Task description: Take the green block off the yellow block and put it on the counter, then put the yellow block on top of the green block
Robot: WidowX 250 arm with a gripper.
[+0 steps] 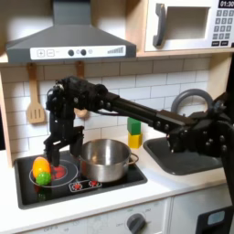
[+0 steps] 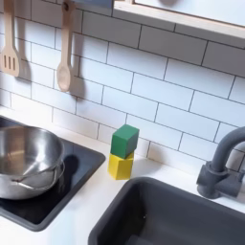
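Note:
The green block (image 1: pixel 134 126) (image 2: pixel 124 141) sits stacked on the yellow block (image 1: pixel 135 141) (image 2: pixel 120 166), turned a little askew on it. Both stand on the off-white counter (image 1: pixel 151 183) (image 2: pixel 100 206) against the tiled wall, between the stovetop and the sink. In the first exterior view my gripper (image 1: pixel 57 154) hangs far to the left over the stovetop, beside the toy food, fingers apart and pointing down with nothing between them. The long black arm (image 1: pixel 119 105) reaches across from the right, passing in front of the wall above the blocks.
A steel pot (image 1: pixel 103 159) (image 2: pixel 24 163) stands on the black stovetop (image 1: pixel 110 183) (image 2: pixel 67 187). Two rounded toy foods, one yellow-orange and one green, lie on the left burner. The dark sink (image 1: pixel 187 155) (image 2: pixel 172 215) with its faucet (image 2: pixel 222 167) is right of the blocks. Wooden utensils (image 2: pixel 63 48) hang on the wall.

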